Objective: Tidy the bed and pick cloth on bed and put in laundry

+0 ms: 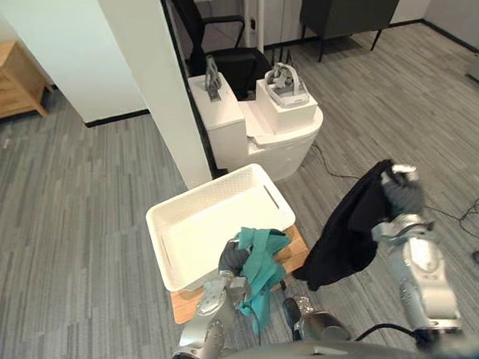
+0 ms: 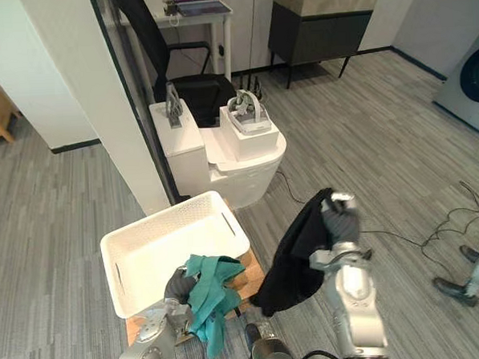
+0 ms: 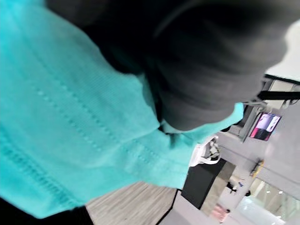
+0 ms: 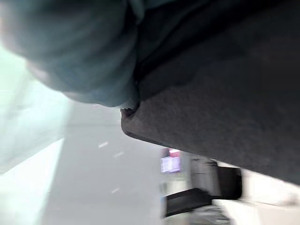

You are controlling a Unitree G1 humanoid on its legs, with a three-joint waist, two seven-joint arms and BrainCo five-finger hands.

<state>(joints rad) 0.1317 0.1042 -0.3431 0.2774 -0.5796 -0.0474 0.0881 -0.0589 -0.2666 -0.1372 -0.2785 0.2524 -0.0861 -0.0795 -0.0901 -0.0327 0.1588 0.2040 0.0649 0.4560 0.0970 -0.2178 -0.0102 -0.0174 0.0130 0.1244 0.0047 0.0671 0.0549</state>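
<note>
Left eye view: left hand (image 1: 230, 259) curls round ribbed teal cloth (image 1: 260, 263) beside white rectangular basket (image 1: 216, 198); right hand (image 1: 402, 191) clutches draped black cloth (image 1: 347, 230).

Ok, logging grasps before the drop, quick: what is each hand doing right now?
Left hand: shut on the teal cloth.
Right hand: shut on the black cloth.

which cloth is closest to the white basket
The teal cloth in the left robot hand, hanging beside the white basket; the black cloth in the right robot hand hangs farther off.
</note>
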